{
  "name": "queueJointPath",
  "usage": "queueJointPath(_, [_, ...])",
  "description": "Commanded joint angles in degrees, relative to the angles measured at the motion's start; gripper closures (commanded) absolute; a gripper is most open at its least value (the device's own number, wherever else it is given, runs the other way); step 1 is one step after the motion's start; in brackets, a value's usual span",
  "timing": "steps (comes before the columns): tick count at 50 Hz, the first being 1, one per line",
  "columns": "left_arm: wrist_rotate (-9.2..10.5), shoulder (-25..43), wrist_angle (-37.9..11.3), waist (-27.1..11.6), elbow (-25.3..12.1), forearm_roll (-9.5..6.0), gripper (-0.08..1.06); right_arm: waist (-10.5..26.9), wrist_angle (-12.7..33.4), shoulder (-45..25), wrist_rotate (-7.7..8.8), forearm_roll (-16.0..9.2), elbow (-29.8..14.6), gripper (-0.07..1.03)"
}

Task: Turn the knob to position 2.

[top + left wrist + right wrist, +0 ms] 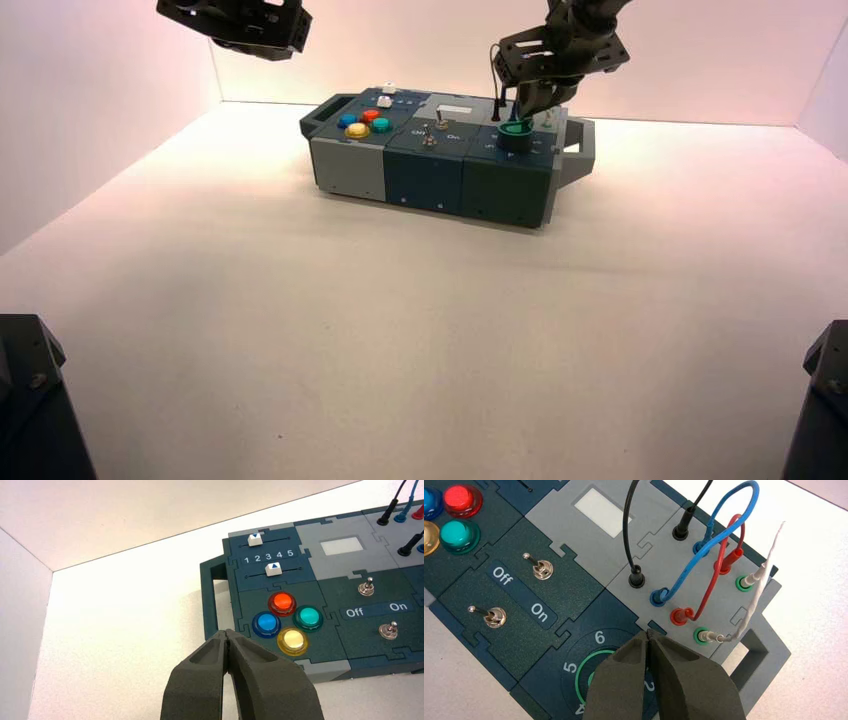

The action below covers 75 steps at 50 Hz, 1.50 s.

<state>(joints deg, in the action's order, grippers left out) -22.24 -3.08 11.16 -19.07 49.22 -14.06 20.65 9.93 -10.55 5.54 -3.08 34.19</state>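
Right gripper (pixel 650 636): hung directly over the knob at the box's right end, fingers pressed together tip to tip with nothing between them.
Knob (pixel 515 131): green, on its dark teal base on the right-hand section of the box (pixel 350 170); seen from the high view it lay toward 1 o'clock from the table's middle. In the right wrist view the fingers covered most of it, leaving only the green ring, so its pointer position could not be read.
Dial numbers: 5 and 6 showed plainly around the ring.
Toggle switches (pixel 540 569): two metal ones beside the Off/On label, at about 9 o'clock from the knob on the box top.
Wires (pixel 704 555): black, blue, red and white leads plugged into the grey panel behind the knob.
Left gripper (pixel 227 636): idle, raised near the box's left end by the coloured push buttons (pixel 282 602), fingers closed on nothing.
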Motion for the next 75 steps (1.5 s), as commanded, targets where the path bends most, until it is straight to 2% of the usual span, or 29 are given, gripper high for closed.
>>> queueJointPath(1, [0.18,-1.2,0.5,0.3,-0.5,-0.09,1.01,-0.4,-0.3,1.3,0.18,0.1,-0.7,0.98])
queueJointPath(75, [0.18,-1.2,0.5,0.3,-0.5,-0.09,1.01,-0.5,1.7,2.7,0.09,0.1,0.1,0.98])
